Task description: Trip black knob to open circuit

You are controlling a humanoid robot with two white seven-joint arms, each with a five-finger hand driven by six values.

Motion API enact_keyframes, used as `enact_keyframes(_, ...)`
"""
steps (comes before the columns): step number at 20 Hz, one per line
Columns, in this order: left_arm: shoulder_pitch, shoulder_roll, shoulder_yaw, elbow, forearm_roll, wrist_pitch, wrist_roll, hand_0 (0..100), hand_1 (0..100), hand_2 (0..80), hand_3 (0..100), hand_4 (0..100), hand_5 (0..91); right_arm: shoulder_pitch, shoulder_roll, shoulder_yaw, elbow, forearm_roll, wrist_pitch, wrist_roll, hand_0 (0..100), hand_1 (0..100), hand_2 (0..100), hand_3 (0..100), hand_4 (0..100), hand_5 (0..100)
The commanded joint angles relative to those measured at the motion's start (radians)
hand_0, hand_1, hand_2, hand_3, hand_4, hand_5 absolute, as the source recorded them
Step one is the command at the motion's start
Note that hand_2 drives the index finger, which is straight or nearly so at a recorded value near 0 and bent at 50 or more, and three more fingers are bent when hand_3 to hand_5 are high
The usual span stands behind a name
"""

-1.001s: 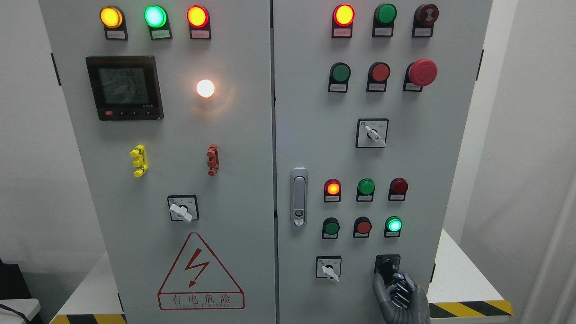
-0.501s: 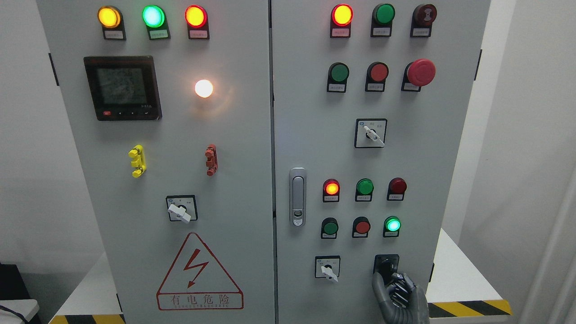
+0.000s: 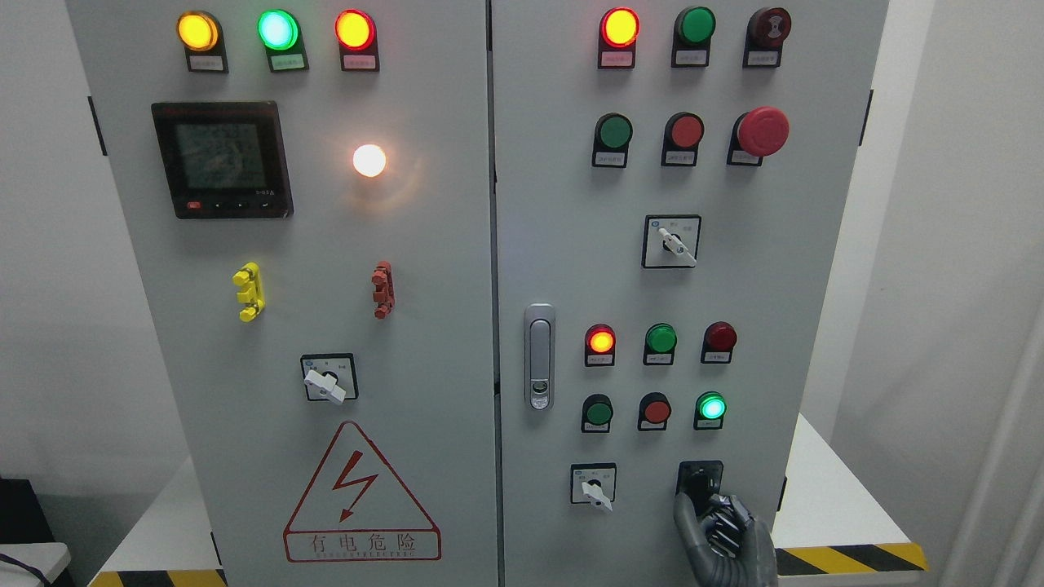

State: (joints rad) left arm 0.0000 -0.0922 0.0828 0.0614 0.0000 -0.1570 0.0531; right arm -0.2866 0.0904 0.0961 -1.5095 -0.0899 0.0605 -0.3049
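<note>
- Head view, far left: my left hand doesn't show anywhere, so it plays no part in this move.
- On the left door I see a white selector switch (image 3: 327, 381) above the lightning warning triangle (image 3: 361, 492); neither concerns me.
- Moving onto the right door, another white selector (image 3: 594, 485) sits low down, and the black knob (image 3: 700, 481) is just to its right on a black square plate, in the door's bottom right corner, below the lit green lamp (image 3: 712, 406).
- My right hand (image 3: 724, 538) comes up from the bottom edge right of the middle and is the only hand near the knob.
- What matters is that the knob lies directly above the hand and a touch left, and its handle looks roughly upright.
- The thumb reaches up beside the plate's lower left, the other fingers (image 3: 722, 522) are curled just under the knob; I can't tell whether they actually pinch it.
- I judge the coming twist needs firm contact on the handle first.
</note>
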Motion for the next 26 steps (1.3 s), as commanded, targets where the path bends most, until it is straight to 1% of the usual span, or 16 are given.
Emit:
enact_keyframes(1, -0.008, 0.000, 0.000, 0.000, -0.034, 0.001, 0.001, 12, 39, 0.0, 0, 0, 0.0, 0.000, 0.000, -0.001, 0.000, 0.001, 0.001, 0.000, 34, 69, 61, 92, 96, 98)
enact_keyframes(26, -0.008, 0.000, 0.000, 0.000, -0.034, 0.001, 0.001, 12, 39, 0.0, 0, 0, 0.0, 0.001, 0.000, 0.001, -0.003, 0.001, -0.001, -0.002, 31, 68, 62, 93, 96, 98)
